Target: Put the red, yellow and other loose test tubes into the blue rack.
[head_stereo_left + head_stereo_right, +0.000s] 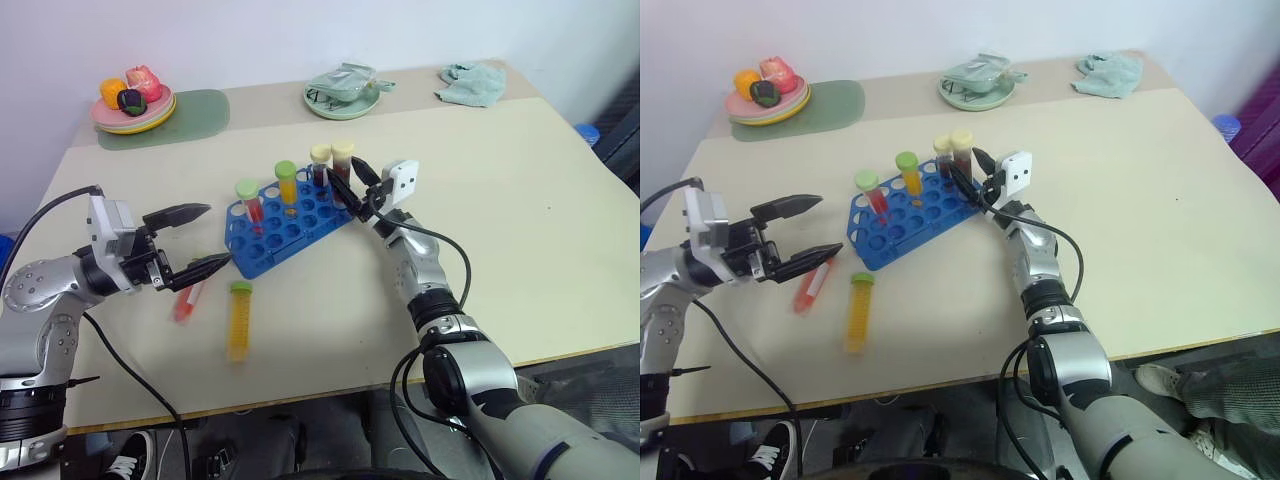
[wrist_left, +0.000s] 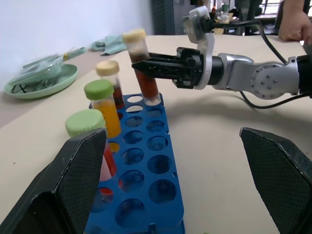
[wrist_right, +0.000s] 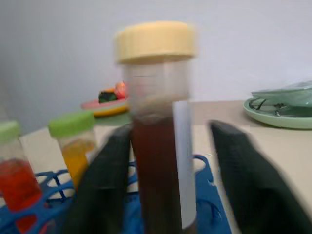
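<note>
Six test tubes in all: four stand in the one blue rack (image 1: 285, 222) (a red, a yellow-orange and two dark brown), and two lie loose on the table (image 1: 520, 250), a red (image 1: 188, 300) and a yellow-orange (image 1: 239, 320).

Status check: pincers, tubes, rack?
Left pincer open, empty. Right pincer open around brown tube in blue rack. Two tubes loose: red, yellow.
</note>
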{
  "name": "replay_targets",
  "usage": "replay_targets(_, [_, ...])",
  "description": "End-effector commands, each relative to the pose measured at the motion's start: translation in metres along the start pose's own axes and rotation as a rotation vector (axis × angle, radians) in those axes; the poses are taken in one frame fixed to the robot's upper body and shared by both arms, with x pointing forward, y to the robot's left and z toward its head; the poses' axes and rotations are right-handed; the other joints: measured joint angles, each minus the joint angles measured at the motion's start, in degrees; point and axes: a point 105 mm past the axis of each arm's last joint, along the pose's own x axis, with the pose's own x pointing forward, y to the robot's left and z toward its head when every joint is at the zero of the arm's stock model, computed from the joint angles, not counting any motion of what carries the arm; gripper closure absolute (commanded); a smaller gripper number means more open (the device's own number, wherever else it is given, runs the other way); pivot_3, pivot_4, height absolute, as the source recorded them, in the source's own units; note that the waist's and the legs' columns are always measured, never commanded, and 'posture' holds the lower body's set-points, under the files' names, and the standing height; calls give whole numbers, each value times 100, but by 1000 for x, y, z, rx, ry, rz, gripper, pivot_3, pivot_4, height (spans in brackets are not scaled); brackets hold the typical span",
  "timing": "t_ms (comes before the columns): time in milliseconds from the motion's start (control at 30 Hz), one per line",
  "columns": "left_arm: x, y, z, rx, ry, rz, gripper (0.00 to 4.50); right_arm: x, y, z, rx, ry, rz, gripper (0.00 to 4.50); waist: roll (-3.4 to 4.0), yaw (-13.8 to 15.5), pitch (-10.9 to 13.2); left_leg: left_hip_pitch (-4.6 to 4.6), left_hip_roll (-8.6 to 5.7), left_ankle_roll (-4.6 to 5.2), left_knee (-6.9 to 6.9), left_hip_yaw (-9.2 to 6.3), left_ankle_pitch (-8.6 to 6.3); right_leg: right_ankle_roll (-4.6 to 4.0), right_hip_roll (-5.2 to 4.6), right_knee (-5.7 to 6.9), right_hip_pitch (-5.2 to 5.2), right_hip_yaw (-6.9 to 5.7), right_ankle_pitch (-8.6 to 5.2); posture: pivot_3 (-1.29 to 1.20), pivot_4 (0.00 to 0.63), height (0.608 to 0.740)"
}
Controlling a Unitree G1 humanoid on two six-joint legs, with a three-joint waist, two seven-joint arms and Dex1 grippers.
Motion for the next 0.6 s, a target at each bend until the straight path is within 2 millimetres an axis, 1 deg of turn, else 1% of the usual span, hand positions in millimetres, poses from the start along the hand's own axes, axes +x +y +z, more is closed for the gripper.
replay_targets(33, [-4, 4, 12, 52, -29, 14, 0, 5, 7, 12, -25, -51, 39, 49, 0, 2, 0, 0, 0, 0, 0, 0, 0, 0, 0, 0, 0, 0, 0, 0, 150, 740])
replay_targets(233, [-5, 3, 13, 55, -31, 15, 0, 3, 7, 15, -54, -57, 50, 49, 0, 3, 0, 0, 0, 0, 0, 1, 0, 0, 0, 0, 0, 0, 0, 0, 150, 740])
replay_targets(300, [-6, 3, 12, 48, -27, 16, 0, 3, 9, 17, -43, -51, 79, 49, 0, 3, 0, 0, 0, 0, 0, 0, 0, 0, 0, 0, 0, 0, 0, 0, 150, 740])
replay_targets(367, [-6, 1, 12, 46, -24, 15, 0, -2, 10, 21, -80, -36, 129, 49, 0, 5, 0, 0, 0, 0, 0, 1, 0, 0, 0, 0, 0, 0, 0, 0, 150, 740])
replay_targets(467, [-7, -2, 12, 47, -15, 16, 0, -14, -2, 32, -121, -12, 154, 49, 0, 25, 0, -2, 0, 0, 1, 0, 0, 0, -1, 0, 0, 0, 0, 0, 150, 740])
replay_targets(600, [-7, -9, 13, 39, -4, 14, 0, -42, -18, 55, -188, 46, 192, 49, 0, 91, 0, -2, -2, 1, 2, 1, -1, 0, -2, -2, 1, 0, 0, 0, 150, 740])
